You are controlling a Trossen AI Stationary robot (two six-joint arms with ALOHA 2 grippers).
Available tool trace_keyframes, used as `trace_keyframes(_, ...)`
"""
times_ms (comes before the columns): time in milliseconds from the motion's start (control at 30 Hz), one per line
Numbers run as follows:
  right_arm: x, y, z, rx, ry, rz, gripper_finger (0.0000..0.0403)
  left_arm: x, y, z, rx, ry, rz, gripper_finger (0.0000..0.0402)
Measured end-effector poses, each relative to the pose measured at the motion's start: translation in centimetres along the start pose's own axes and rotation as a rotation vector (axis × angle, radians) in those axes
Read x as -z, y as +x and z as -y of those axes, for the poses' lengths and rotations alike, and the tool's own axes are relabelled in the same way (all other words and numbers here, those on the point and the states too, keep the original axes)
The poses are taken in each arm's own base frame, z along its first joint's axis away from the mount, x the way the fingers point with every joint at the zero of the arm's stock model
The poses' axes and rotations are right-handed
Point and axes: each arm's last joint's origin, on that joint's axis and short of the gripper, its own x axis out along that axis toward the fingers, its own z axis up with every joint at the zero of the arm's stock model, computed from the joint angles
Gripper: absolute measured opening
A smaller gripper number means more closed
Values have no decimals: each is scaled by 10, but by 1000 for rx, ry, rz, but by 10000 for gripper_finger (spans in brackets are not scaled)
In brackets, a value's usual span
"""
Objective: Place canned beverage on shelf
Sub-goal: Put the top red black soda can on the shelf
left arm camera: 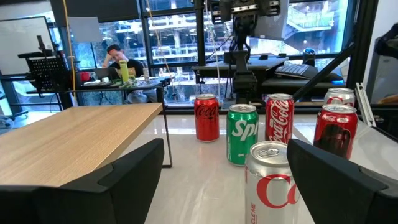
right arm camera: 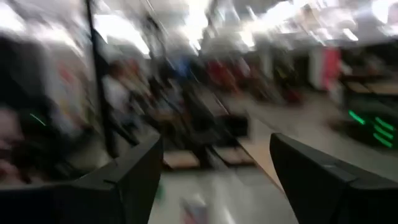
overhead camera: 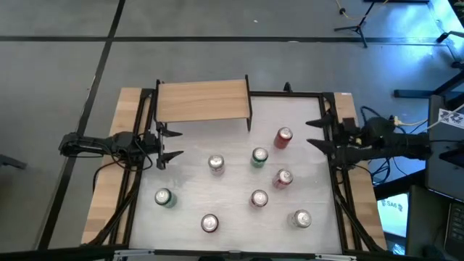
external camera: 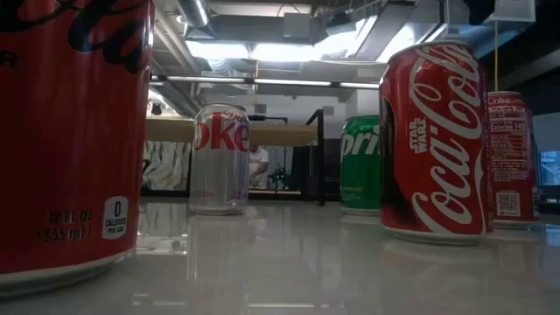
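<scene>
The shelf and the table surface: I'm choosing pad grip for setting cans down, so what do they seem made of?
The shelf: light wood or wood-look board, matte, with visible grain, on thin black legs, probably metal. The table: white, smooth and glossy, likely laminate, since cans reflect in it in the low view.

This looks like a robot lab in an office building. Big windows (left arm camera: 186,43), a whiteboard (left arm camera: 25,37), desks and a person (left arm camera: 115,59) working fill the room.
</scene>
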Motion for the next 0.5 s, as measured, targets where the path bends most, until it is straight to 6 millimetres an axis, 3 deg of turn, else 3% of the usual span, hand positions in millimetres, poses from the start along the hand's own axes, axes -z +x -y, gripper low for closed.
trace_keyframes(200, -12, 18, 3, 230, -88, -351, 289, 0, 0, 0, 0, 0, 0, 330)
trace_keyframes(500, 22, 45, 5, 344, -236, -766, 289, 0, 0, 0, 0, 0, 0, 330)
